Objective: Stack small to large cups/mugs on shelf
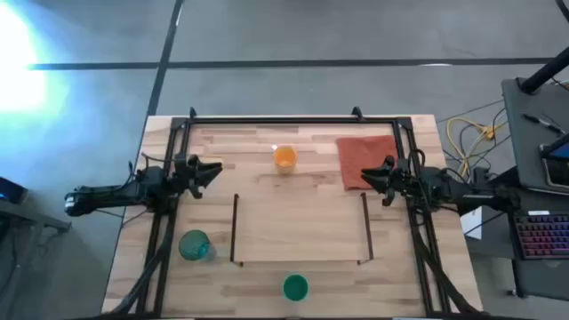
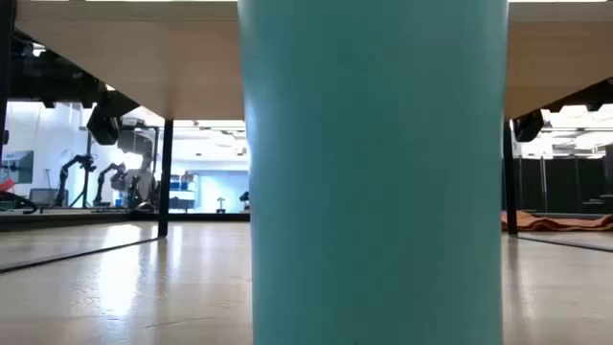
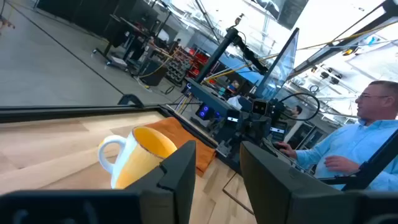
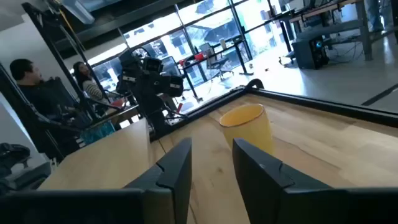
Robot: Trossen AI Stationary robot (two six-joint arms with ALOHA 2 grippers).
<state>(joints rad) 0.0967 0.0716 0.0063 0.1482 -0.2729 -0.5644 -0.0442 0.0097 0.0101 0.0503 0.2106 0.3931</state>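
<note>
The orange mug [image 1: 284, 158] with a pale handle stands on its base at the table's far middle; it also shows in the left wrist view [image 3: 144, 157] and the right wrist view [image 4: 247, 127]. The green cup [image 1: 295, 287] stands at the near edge and fills the low view [image 2: 374, 172]. The translucent teal tumbler [image 1: 196, 245] stands at the near left. The shelf [image 1: 300, 227] is bare wood between two dark bars. My left gripper [image 1: 216, 169] is open at the left, empty. My right gripper [image 1: 364, 174] is open at the right, over the cloth's edge, empty.
A red-orange cloth [image 1: 364, 158] lies flat at the far right. A dark frame [image 1: 293, 118] runs along the table's far edge and sides. People sit at desks beyond the table in both wrist views.
</note>
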